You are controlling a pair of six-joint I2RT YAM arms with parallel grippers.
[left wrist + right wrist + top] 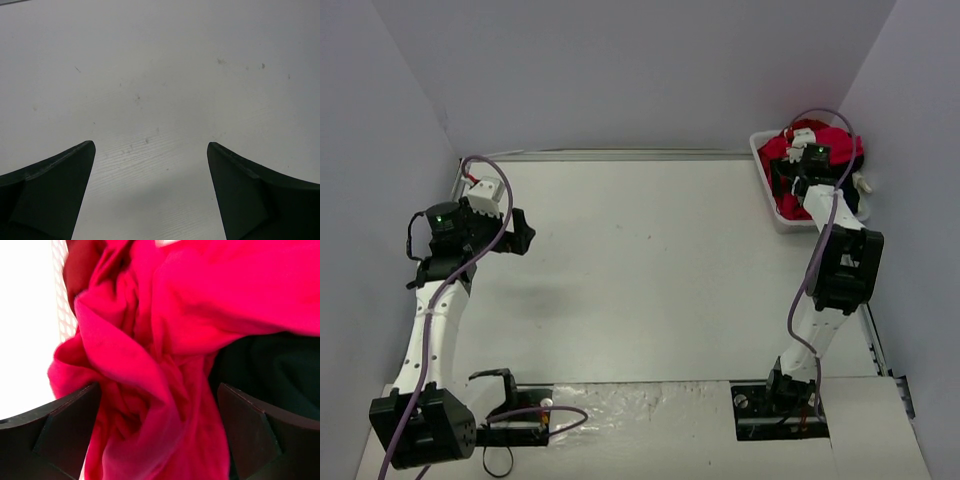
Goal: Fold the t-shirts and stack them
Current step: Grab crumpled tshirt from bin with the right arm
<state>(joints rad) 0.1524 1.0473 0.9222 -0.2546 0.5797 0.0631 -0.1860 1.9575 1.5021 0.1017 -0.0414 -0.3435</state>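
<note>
Crumpled bright red t-shirts and a black t-shirt lie piled in a white plastic basket at the far right of the table. My right gripper reaches into the basket. In the right wrist view it is open, its jaws wide apart with a bunched fold of a red t-shirt between them. The black t-shirt lies to the right of that fold. My left gripper hovers at the far left. In the left wrist view it is open and empty over bare table.
The basket's perforated white wall shows at the left of the right wrist view. Grey walls close the table on three sides. A crinkled plastic sheet covers the near edge between the arm bases.
</note>
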